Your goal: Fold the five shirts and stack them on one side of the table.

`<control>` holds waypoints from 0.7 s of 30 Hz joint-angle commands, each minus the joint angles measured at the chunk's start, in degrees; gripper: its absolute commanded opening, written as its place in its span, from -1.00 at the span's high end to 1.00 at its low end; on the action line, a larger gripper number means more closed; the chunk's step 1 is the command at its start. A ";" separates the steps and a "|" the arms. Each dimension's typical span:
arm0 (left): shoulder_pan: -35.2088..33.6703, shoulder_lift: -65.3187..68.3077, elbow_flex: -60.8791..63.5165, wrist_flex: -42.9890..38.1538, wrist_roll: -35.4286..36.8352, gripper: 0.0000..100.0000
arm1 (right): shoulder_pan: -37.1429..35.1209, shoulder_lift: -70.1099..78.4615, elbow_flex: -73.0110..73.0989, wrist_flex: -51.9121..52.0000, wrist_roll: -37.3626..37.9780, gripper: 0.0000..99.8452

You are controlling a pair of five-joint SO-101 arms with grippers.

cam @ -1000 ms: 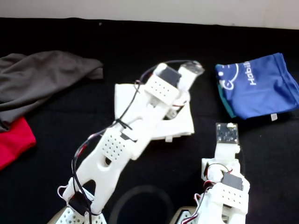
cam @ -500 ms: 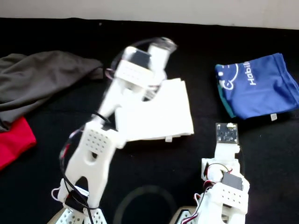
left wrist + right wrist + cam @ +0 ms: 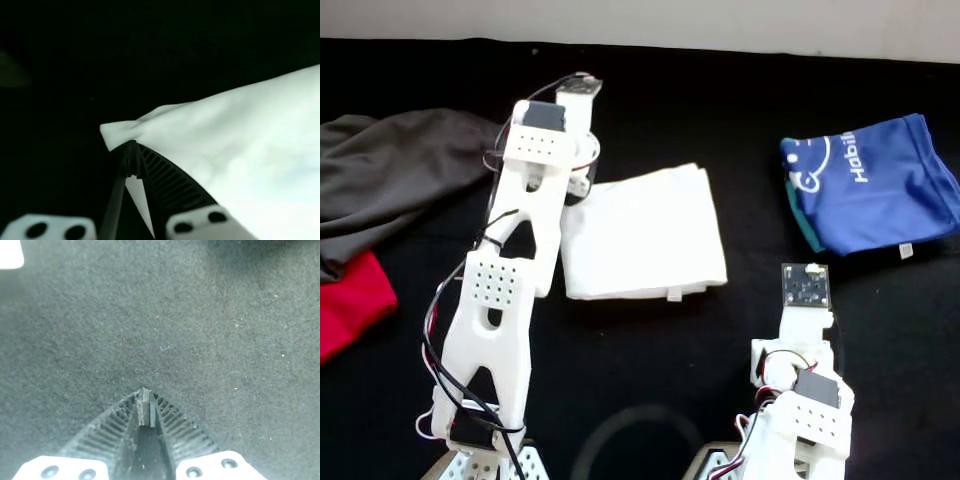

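Shirt check: white shirt lies folded about mid-table, flat, with its left far corner under the wrist of the left arm. The left gripper has its jaws together and looks clamped on that corner, which is drawn up into a small peak. Blue shirt is folded near the far right corner of the table, well apart from the white one. Grey shirt is crumpled by the far left edge, and red shirt is just beside it at the left edge; both are unfolded. The right gripper has its jaws together on nothing, over bare black cover near the near edge, and the right arm is tucked back. Risks: any pull while that one corner is pinched would likely peel the top layer back or drag the whole fold askew. Fabric snagging on the ribbed jaws at release could flip the corner. Lifting by a single corner to stack it would likely undo the fold. Hidden or unclear: in the high view the wrist covers the pinch point, so how much cloth is caught can't be told. The red shirt is cut off at the edge, and whether it touches the grey one is unclear. A teal edge shows under the blue shirt, maybe another shirt.
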 commanded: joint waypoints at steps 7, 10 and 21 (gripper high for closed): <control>0.92 -12.35 -1.45 8.53 0.53 0.98 | -1.27 0.48 0.40 -0.57 -0.70 0.99; 2.33 -17.01 3.30 9.14 0.62 0.98 | -1.71 0.48 -0.66 2.68 -2.90 0.99; 7.34 -44.00 50.33 2.81 0.35 0.98 | -3.12 1.01 -28.79 15.96 -6.24 0.99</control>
